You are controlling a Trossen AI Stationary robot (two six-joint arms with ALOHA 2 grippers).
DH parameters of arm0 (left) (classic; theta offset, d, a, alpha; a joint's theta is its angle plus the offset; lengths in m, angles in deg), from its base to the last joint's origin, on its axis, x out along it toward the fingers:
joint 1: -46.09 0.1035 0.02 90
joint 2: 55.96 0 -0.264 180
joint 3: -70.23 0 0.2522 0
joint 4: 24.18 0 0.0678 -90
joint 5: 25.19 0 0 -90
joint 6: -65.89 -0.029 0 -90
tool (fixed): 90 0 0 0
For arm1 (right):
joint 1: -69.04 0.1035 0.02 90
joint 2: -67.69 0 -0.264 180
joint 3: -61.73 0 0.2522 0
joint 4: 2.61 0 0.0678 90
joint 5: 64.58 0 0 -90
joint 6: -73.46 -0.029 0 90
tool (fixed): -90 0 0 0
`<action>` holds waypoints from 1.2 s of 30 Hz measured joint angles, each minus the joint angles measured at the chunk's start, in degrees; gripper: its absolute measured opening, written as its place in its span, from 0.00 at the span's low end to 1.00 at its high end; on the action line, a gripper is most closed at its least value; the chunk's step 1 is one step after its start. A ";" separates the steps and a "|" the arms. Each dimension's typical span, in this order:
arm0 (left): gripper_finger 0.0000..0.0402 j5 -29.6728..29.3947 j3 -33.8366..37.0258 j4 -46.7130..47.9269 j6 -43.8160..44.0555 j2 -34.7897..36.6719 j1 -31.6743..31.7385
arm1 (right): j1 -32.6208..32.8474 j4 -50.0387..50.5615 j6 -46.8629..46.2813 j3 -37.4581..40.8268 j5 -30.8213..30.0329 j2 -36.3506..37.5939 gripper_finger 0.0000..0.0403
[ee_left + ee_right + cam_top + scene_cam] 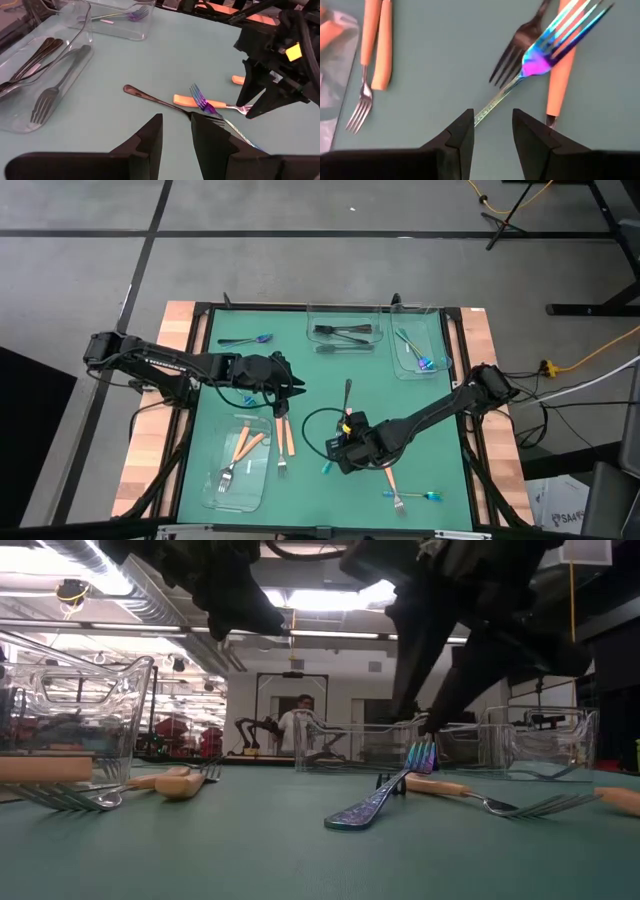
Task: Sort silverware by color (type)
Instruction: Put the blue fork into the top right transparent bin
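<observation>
An iridescent fork (pixel 540 55) lies on the green mat. Its head rests raised on a black fork (pixel 512 52) and an orange-handled fork (pixel 559 85), and its handle end lies on the mat (pixel 345 818). My right gripper (pixel 492 130) hangs open just above that handle, one finger on either side, touching nothing. My left gripper (pixel 176 135) hovers open and empty over the mat's middle (pixel 292 394), left of this pile. Two orange-handled forks (pixel 283 435) lie loose near it.
A near-left clear tray (pixel 215 492) holds orange-handled forks. A far middle tray (pixel 345 308) holds black utensils, and a far right tray (pixel 432 315) holds iridescent ones. An iridescent spoon (pixel 250 339) lies far left. An orange fork (pixel 392 483) and an iridescent piece (pixel 425 496) lie near the front right.
</observation>
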 joint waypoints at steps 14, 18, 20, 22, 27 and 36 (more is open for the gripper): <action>0.24 0.00 0.00 -0.02 0.07 0.00 0.02 | -0.39 -7.11 2.17 2.22 3.79 -2.75 0.30; 0.24 -0.01 0.00 -0.08 0.06 0.00 0.02 | -0.79 -7.37 3.07 2.23 2.88 -2.75 0.30; 0.24 0.00 0.00 -0.11 0.04 0.00 0.13 | -1.28 -7.37 3.11 2.23 2.95 -2.75 0.30; 0.24 0.00 0.00 -0.14 0.02 0.00 0.42 | -2.09 -7.47 3.24 2.49 3.91 -2.78 0.30; 0.24 -0.02 0.00 -0.20 0.02 0.00 1.56 | -4.04 -12.03 3.20 5.40 6.46 -2.84 0.30; 0.24 -0.02 0.00 -0.17 -0.01 0.00 2.44 | -4.92 -14.53 3.52 6.73 8.85 -2.84 0.30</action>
